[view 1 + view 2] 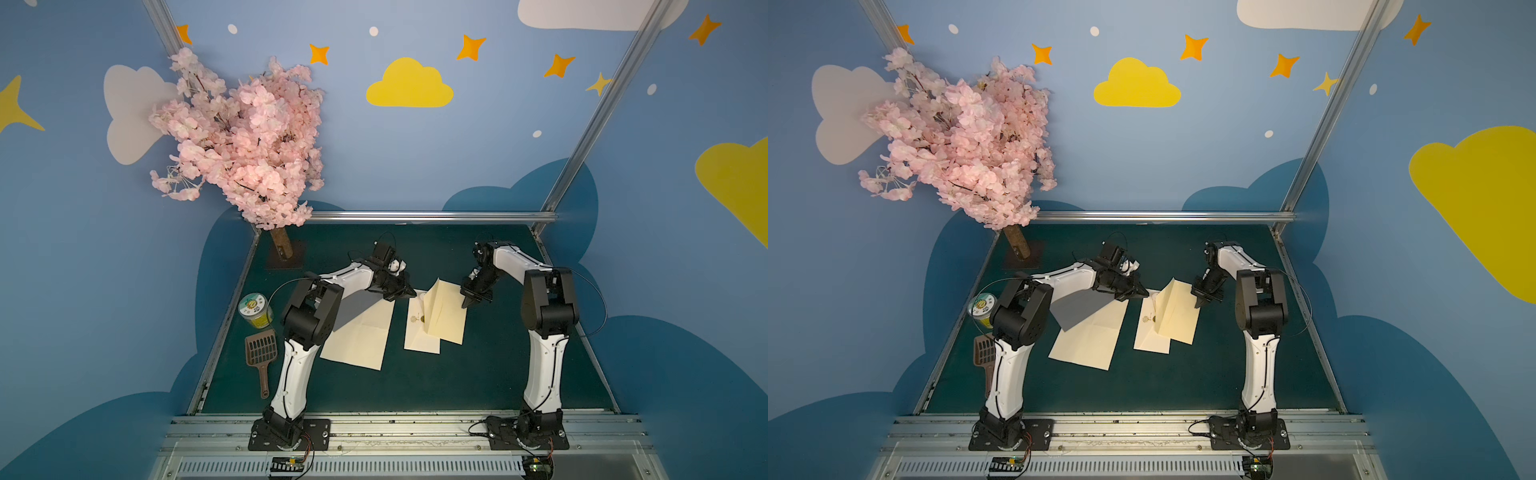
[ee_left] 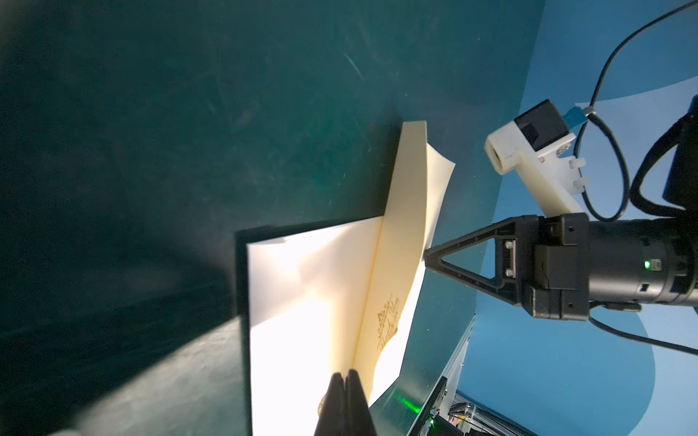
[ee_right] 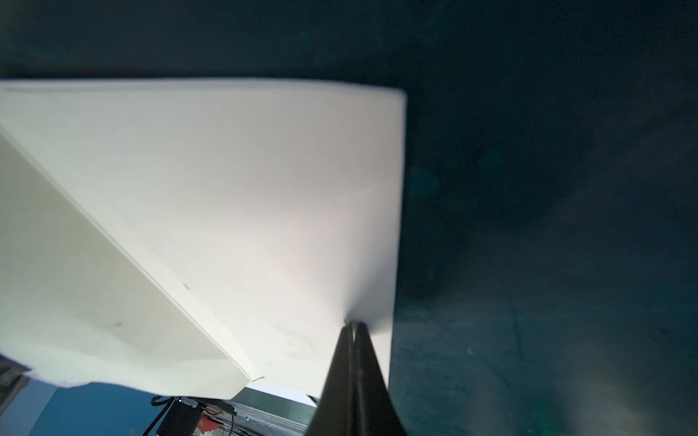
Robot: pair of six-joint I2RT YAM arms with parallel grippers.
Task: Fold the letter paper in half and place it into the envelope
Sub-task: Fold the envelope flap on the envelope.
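The cream letter paper lies flat on the green mat left of centre, creased across its middle; its far part is shaded under my left arm. The cream envelope lies just right of it. My right gripper is shut on the envelope's upper layer, holding it down near its right edge. My left gripper is shut at the envelope's far left edge, by the flap with gold lettering.
A pink blossom tree stands at the back left corner. A yellow jar and a brown slotted scoop lie along the mat's left edge. Metal rails border the mat.
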